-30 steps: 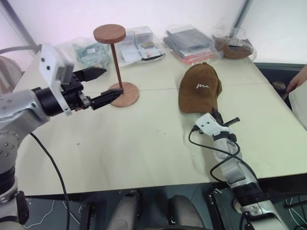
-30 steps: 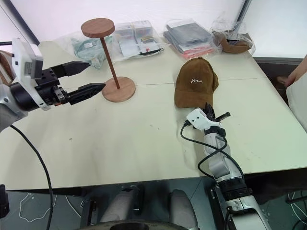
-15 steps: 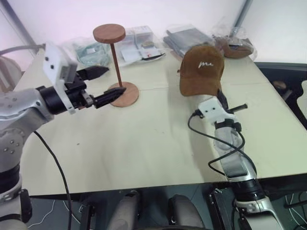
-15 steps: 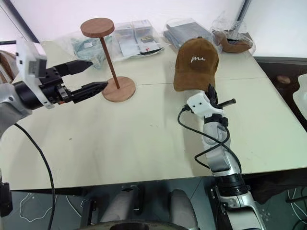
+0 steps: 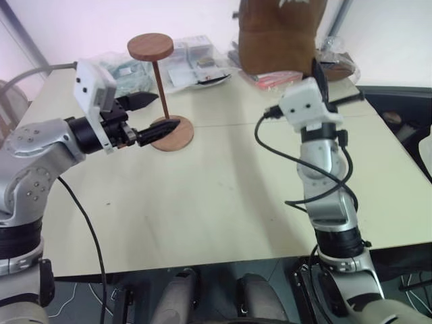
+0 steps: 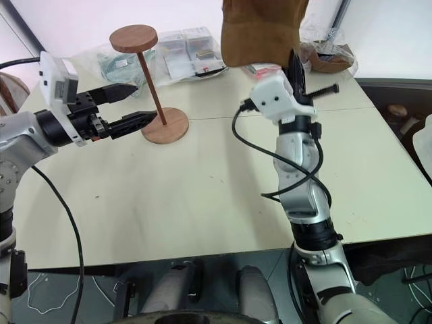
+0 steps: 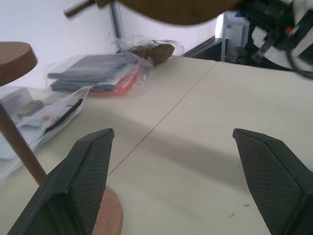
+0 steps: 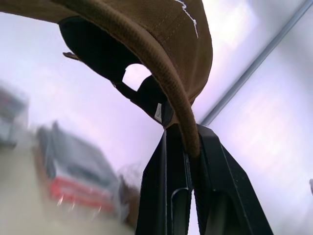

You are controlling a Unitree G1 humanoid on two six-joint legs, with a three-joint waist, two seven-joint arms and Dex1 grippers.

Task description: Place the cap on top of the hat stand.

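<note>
Starting on your left, the left gripper (image 5: 154, 113) hangs level over the table (image 5: 202, 196) with its two fingers spread apart and nothing between them — the lower fingertip sits just in front of the round base of the hat stand (image 5: 160, 91), which stands upright on the table with its disc top bare. Behind the stand you have a row of plastic-wrapped packets (image 5: 196, 61) along the far edge. Over on your right, the right gripper (image 8: 188, 147) is raised high and clamped on the brim of the cap (image 6: 263, 27) — the cap hangs in the air well above the table, apart from the stand.
</note>
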